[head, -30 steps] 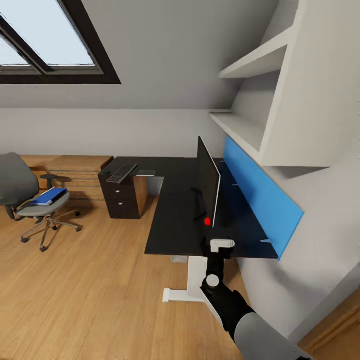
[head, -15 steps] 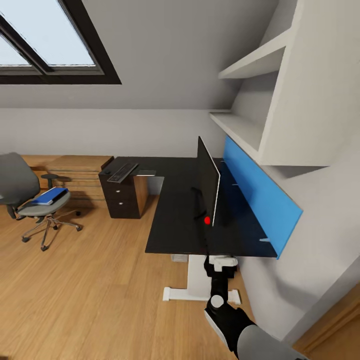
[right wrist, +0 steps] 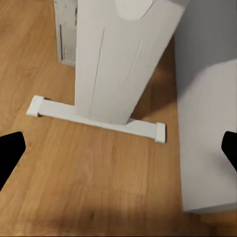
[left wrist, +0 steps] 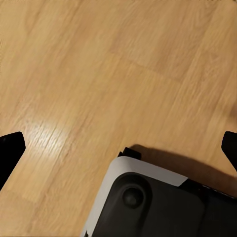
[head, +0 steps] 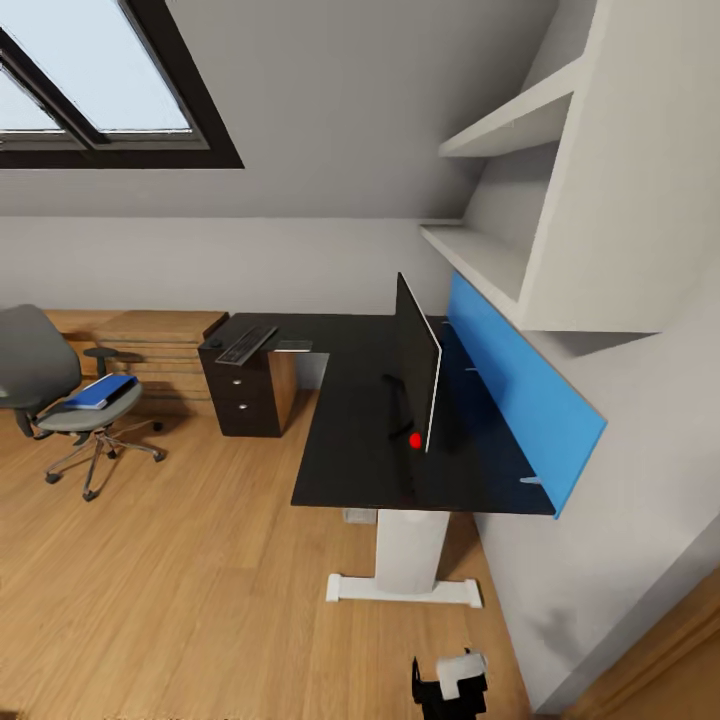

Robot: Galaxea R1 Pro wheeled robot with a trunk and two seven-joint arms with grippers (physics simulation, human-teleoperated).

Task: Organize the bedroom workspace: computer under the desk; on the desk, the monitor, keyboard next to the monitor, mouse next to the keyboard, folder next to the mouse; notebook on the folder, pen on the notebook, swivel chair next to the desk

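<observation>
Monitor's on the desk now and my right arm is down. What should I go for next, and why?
Probably drive left toward the swivel chair: the blue folder lies on its seat, far from the desk. The right gripper hangs low and open, holding nothing, so it is free to pick up.

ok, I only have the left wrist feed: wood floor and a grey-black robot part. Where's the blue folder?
Observer: The blue folder lies on the seat of the grey swivel chair, in the head view.
Operator: Keyboard on the main desk?
Observer: No, the black keyboard sits on the dark drawer cabinet, apart from the black flat monitor.
Operator: Right claw?
Observer: The right claw is low over the floor, facing the white desk leg, jaws wide open.
</observation>
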